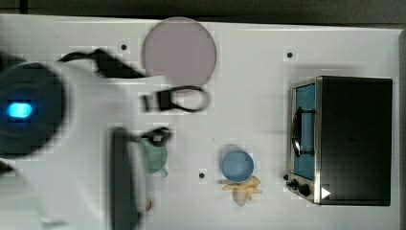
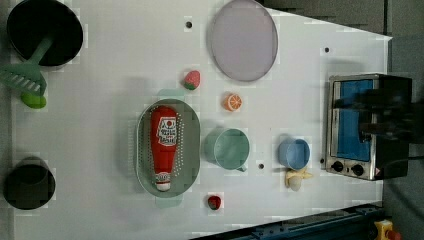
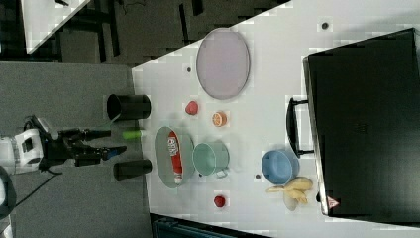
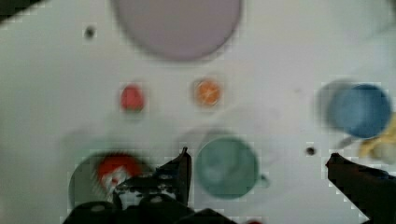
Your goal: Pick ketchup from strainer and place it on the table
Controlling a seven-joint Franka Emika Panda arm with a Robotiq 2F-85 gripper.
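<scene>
Gripper (image 3: pixel 106 144) high above table by green cup

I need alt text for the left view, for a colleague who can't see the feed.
A red ketchup bottle lies lengthwise in a pale green oval strainer on the white table. Along the left view's right sit a green cup, blue cup and toaster oven; a lilac plate sits above.

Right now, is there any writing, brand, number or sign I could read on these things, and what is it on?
Ketchup label, in the strainer: print there, too blurred to read.
Toaster oven: a red-and-white warning triangle at one corner; its symbol is too small to make out.
Oven knobs: no legible markings.
Nothing else carries readable text.
</scene>
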